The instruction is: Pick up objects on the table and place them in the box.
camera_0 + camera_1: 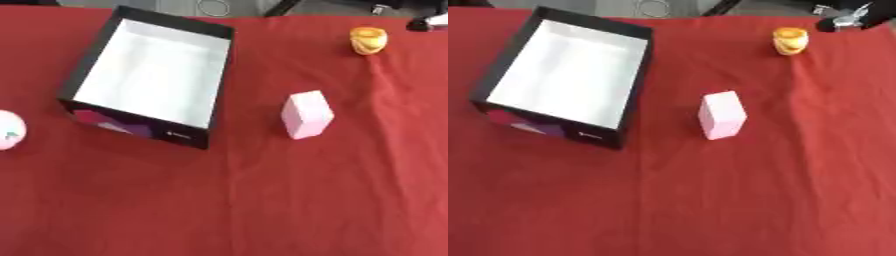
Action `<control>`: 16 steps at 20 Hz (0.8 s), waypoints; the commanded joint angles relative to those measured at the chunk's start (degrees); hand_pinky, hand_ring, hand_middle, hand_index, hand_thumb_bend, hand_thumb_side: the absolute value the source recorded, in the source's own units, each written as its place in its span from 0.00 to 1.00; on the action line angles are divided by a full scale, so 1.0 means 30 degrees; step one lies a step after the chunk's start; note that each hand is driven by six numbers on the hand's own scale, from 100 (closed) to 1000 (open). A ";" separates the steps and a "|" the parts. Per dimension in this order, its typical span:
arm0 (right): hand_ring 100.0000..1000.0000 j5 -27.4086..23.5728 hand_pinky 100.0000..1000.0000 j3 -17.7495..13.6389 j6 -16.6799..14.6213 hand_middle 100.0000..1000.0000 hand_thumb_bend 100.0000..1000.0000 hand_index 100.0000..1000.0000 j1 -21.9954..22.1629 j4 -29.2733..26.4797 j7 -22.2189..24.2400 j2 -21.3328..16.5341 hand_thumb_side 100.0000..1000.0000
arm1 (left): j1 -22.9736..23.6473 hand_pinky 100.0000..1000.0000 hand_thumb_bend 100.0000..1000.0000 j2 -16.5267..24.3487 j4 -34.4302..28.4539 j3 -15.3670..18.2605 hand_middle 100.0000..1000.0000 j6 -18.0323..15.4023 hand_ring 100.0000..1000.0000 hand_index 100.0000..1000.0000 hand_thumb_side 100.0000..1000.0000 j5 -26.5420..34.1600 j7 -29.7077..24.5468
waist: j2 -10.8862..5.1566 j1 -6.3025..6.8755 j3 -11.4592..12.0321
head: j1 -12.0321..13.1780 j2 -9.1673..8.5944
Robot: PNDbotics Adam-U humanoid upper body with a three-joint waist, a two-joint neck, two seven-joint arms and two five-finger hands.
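Red tablecloth covering the whole work surface, seen from my head camera looking down. Toward my left stands the box, black outside and white inside, open at the top and set slightly askew; a purple and pink patch marks its near outer wall. Its white floor shows nothing lying in it.

To the right of the box, apart from it and near the middle of the cloth, stands a pale pink block, upright and turned a little, its narrow top face lighter than its sides. Far back on my right sits a small yellow-orange object, rounded, perhaps cup-shaped; its form is too soft for me to say more. It is well apart from both the block and the box.

At the left edge of the left eye view, just beside the near left corner of the box but not touching it, a round white-pink object shows only in part, cut by the frame.

My right hand enters at the upper right corner, black with silver parts, close to the yellow-orange object but separate from it. Only a small portion shows, and I cannot tell whether its fingers are spread or curled. My left hand appears in neither view.
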 commanded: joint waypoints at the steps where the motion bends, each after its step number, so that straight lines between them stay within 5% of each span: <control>1: 0.92 0.0770 0.95 -0.0222 -0.0525 0.89 0.43 0.88 -0.0491 -0.0044 0.0977 -0.0908 0.25 | -0.0089 0.79 0.81 0.0590 -0.0182 0.0119 0.74 0.0005 0.64 0.78 0.59 0.0063 0.0054 | -0.0700 -0.0187 -0.0035 | 0.0094 0.0006; 5: 0.92 0.1313 0.94 -0.0293 -0.0792 0.88 0.40 0.88 -0.0725 0.0006 0.1210 -0.0722 0.17 | -0.0080 0.79 0.81 0.0597 -0.0180 0.0093 0.74 0.0011 0.64 0.78 0.58 0.0039 0.0032 | -0.0638 -0.0153 -0.0034 | 0.0072 -0.0032; 16: 0.89 0.2779 0.93 -0.0259 -0.0655 0.85 0.39 0.85 -0.1379 0.0635 -0.0584 -0.0001 0.18 | -0.0223 0.79 0.82 0.0543 -0.0233 -0.0005 0.73 0.0067 0.64 0.78 0.58 0.0005 -0.0108 | -0.0219 -0.0058 0.0130 | -0.0157 -0.0478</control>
